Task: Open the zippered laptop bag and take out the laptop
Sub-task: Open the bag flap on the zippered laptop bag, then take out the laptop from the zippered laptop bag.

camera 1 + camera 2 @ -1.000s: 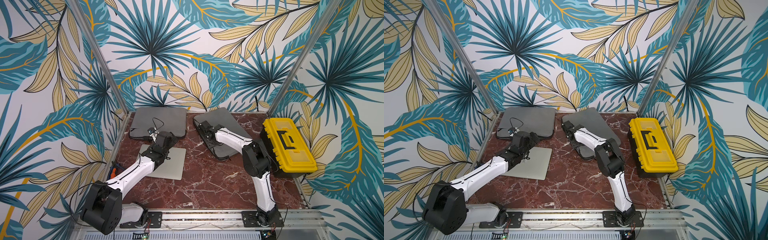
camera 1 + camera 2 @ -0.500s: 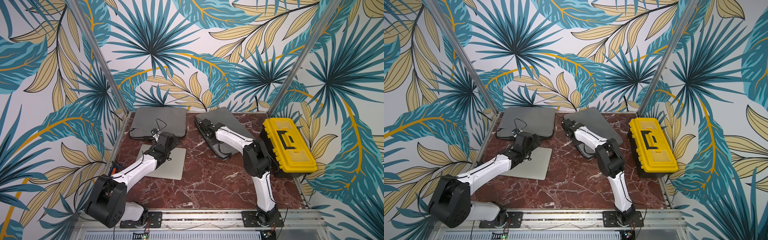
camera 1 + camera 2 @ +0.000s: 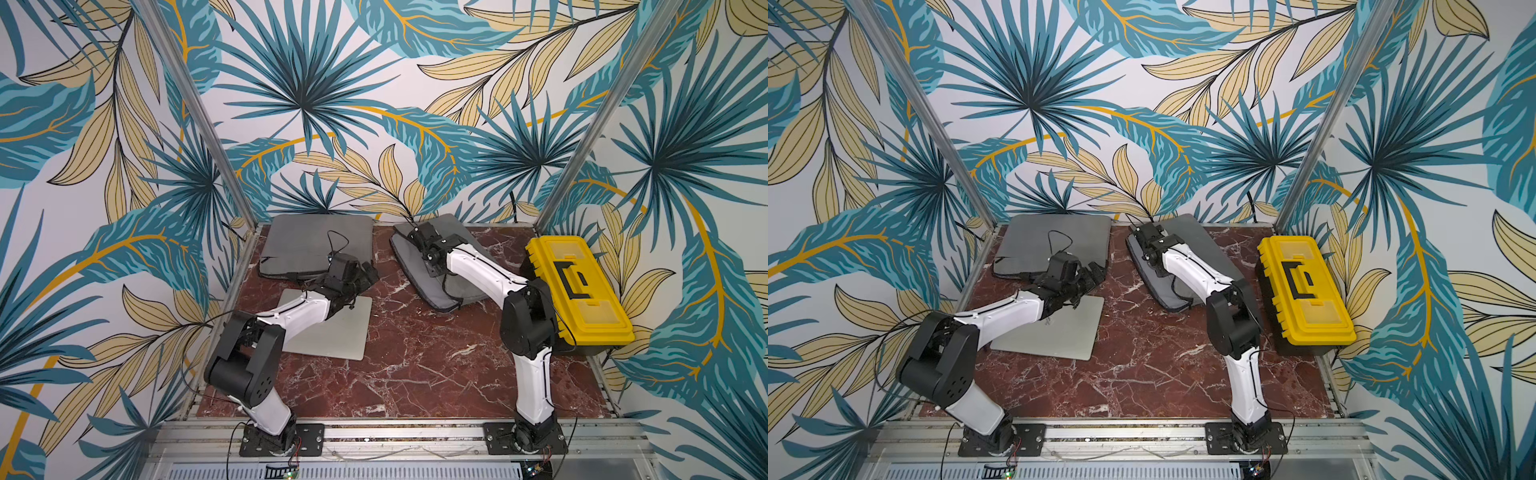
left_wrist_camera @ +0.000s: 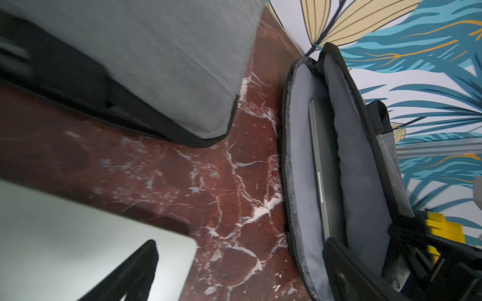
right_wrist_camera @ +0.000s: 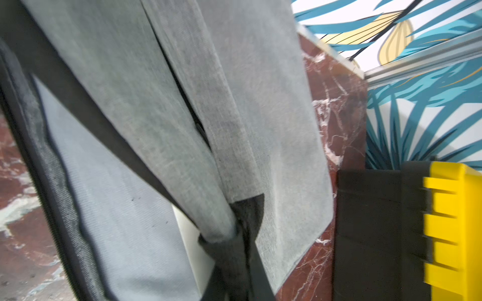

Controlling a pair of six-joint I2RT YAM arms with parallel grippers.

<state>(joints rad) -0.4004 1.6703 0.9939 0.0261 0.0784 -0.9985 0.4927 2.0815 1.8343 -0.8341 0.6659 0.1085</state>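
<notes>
Grey fabric sits pinched tight in the right end effector point(image 3: 417, 236), propping the laptop bag point(image 4: 300, 156) open at the back of the table point(image 3: 415, 365), laptop point(image 4: 318, 166) showing inside, so the wide-open left end effector point(image 3: 368, 272) should slide in level and clamp that exposed edge.

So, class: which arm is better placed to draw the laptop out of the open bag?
Left. The left hand is open, facing the mouth of the bag, where the laptop shows. The right hand is shut on the bag, holding it open.
</notes>
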